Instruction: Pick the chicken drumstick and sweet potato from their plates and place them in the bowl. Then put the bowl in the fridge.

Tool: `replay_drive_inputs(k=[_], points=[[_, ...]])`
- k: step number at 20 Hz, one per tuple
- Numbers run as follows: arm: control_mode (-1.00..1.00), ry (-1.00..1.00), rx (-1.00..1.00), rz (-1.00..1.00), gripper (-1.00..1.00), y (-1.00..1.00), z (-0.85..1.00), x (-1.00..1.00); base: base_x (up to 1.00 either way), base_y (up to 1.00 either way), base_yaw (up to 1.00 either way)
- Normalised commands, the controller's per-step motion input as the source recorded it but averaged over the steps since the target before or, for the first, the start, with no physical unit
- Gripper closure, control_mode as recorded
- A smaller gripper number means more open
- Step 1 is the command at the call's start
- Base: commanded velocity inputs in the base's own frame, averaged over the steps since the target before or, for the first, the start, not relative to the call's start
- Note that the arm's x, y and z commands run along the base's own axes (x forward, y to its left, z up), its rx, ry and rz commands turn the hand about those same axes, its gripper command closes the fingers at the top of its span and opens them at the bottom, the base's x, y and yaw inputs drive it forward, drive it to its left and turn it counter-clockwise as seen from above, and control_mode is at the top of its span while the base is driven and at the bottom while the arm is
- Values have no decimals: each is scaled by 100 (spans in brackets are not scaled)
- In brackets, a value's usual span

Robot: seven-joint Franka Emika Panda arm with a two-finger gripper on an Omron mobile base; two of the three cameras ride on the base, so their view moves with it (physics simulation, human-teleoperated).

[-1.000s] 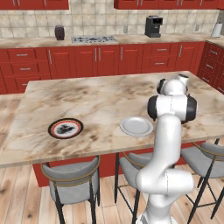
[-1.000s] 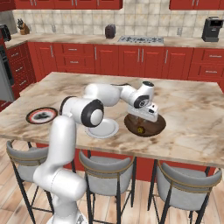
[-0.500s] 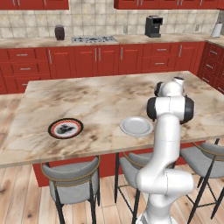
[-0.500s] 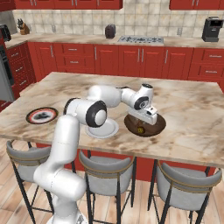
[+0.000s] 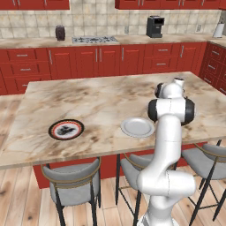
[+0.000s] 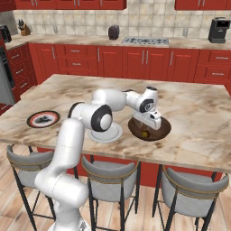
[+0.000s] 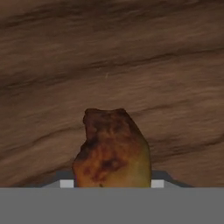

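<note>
My gripper (image 6: 150, 128) hangs low inside the dark brown bowl (image 6: 162, 128), fingers pointing down. The chicken drumstick (image 7: 113, 151), orange-brown and lumpy, sits between the jaws just above the bowl's wood grain (image 7: 131, 57); it shows as a small orange spot (image 6: 144, 134) under the hand. The fingertips show close against its sides. The sweet potato (image 5: 65, 129) lies dark on the black-rimmed plate (image 5: 53, 132) at the island's left. The pale plate (image 5: 137, 127) lies bare beside the bowl. The fridge is out of view.
Three grey stools (image 6: 108, 176) stand along the island's near edge. The island top (image 5: 97, 97) stretches wide behind the plates. On the back counter are a cooktop (image 5: 95, 39), a coffee machine (image 5: 154, 26) and a dark jar (image 5: 60, 32).
The hand has shifted a little over the bowl and dipped slightly; the drumstick stays under it. Plates and sweet potato have not moved.
</note>
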Motion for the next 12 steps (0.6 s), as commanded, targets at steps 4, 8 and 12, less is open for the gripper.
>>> replay_drive_inputs(k=[4,8,12], points=[[-100,0,0,0,-100,-4,20,0,0,0,0],[-100,0,2,0,-100,0,26,0,0,0,0],[-100,0,2,0,-100,1,43,-19,0,0,0]])
